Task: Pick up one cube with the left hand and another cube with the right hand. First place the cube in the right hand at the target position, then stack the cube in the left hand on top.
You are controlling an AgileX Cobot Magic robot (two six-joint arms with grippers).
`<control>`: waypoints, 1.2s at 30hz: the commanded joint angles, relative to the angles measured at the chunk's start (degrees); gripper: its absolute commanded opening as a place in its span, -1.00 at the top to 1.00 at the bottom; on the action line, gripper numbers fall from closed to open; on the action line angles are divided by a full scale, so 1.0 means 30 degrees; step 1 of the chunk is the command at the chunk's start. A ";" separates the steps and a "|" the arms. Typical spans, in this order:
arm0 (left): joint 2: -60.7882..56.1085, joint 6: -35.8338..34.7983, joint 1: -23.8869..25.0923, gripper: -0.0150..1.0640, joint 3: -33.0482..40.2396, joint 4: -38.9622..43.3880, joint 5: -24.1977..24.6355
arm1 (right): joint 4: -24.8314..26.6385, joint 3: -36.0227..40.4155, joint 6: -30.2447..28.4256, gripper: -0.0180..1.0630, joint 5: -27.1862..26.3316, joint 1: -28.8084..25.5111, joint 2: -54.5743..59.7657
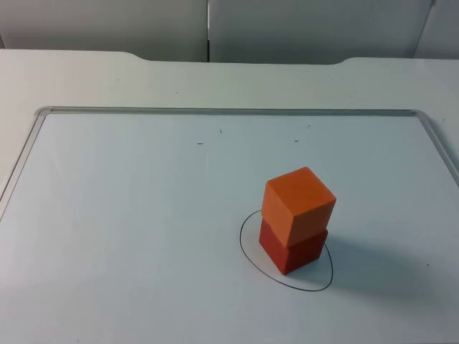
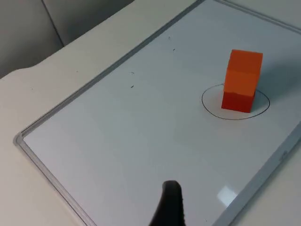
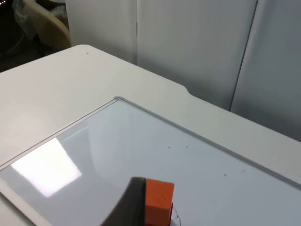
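The orange cube [image 1: 298,202] sits stacked on the red cube [image 1: 294,249] inside the drawn circle [image 1: 251,252] on the whiteboard [image 1: 107,215]; left tool [image 2: 170,207] and right tool [image 3: 134,200] hang away from the stack, finger spacing impossible to tell.

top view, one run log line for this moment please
orange cube stacked on red cube | stack inside drawn circle | whiteboard | neither cube held

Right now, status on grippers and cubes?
Left gripper drawn back over the whiteboard, holding nothing. Right gripper away from the stack. Orange cube sits on red cube, inside the drawn circle. Nothing in the way.
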 commanded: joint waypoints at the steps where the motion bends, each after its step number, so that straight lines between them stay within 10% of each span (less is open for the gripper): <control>1: -0.1455 -0.0371 -0.0135 -0.31 0.0361 0.0078 0.0476 | 0.0443 0.0756 -0.0156 -0.76 -0.0007 0.0067 -0.0670; 20: -0.5764 -0.0839 -0.0135 -0.32 0.2445 -0.1541 0.2491 | 0.0938 0.1737 -0.0902 -0.76 0.2398 0.0067 -0.3430; 28: -0.5764 -0.0750 -0.0095 -0.91 0.2699 -0.1327 0.2284 | 0.1296 0.1737 -0.1145 -0.76 0.3502 0.0067 -0.3732; 36: -0.5764 -0.0021 -0.0095 -0.96 0.2699 -0.1369 0.2284 | 0.1296 0.1737 -0.1145 -0.76 0.4147 0.0067 -0.3732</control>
